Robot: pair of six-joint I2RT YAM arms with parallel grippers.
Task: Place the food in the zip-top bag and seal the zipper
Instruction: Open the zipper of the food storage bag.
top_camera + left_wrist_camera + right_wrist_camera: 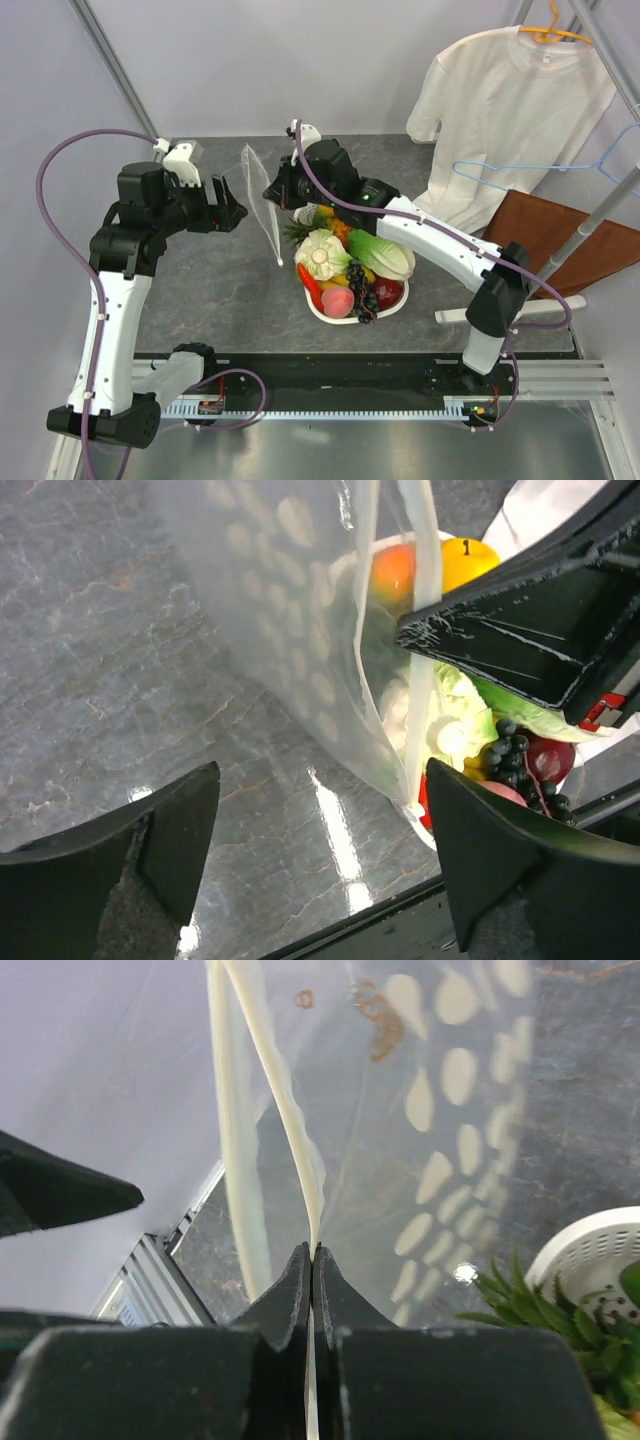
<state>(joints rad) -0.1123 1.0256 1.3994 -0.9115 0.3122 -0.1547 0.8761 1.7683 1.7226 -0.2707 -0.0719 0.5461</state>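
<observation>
The zip-top bag (pixel 257 195), clear with white dots, hangs upright above the table left of the basket. My right gripper (pixel 312 1252) is shut on its zipper (pixel 290 1110), one whitish strip pinched between the fingertips while the other lip (pixel 232 1110) stands apart. My left gripper (pixel 322 780) is open just left of the bag (pixel 290 610); its fingers (pixel 180 830) hold nothing. The food (pixel 350 265) fills the white basket (pixel 398 296): lettuce (pixel 450 710), yellow fruit (pixel 468 558), peach (pixel 393 572), red fruit (pixel 550 762).
A white T-shirt (pixel 500 110) hangs at the back right with a blue hanger (pixel 560 172) and a brown board (pixel 560 235) beside it. A black rail (pixel 350 375) runs along the table's near edge. Dark grapes (pixel 360 292) drape over the basket's front.
</observation>
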